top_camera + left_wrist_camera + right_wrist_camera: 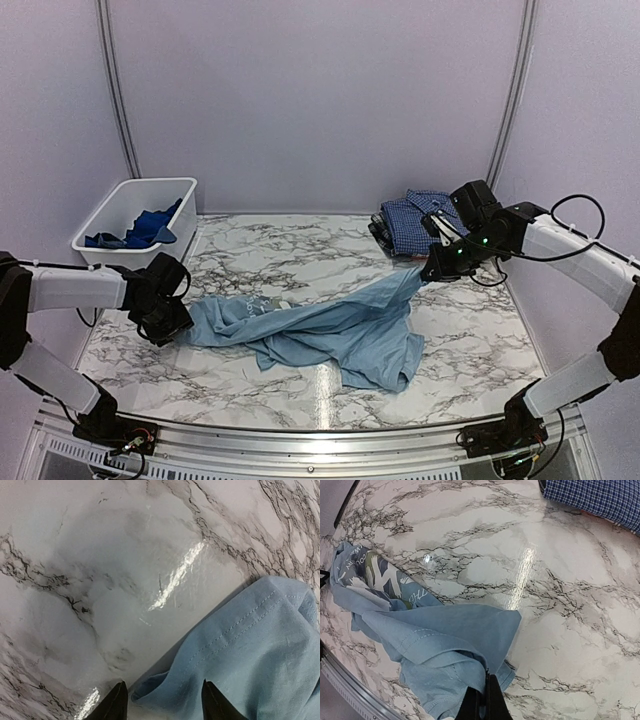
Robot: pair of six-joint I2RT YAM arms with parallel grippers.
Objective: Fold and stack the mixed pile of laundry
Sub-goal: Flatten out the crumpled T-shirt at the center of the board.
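White bin (pixel 110 255) at 10 o'clock holds a royal blue garment (pixel 145 228). Left fingers (pixel 114 707), at 8 o'clock, stand parted astride the hem of the light blue T-shirt (pixel 320 335) spread across the worktop (pixel 300 255) centre. Right fingers (pixel 494 702), at 3 o'clock, are clenched on its other end. Navy check shirt (pixel 415 215) rests at 1 o'clock.

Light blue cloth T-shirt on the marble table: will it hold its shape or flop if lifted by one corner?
Probably floppy: the light blue cloth T-shirt sags in folds from where the right hand pinches it. Likely light, since it is thin, and it may slide easily over the glossy marble table.
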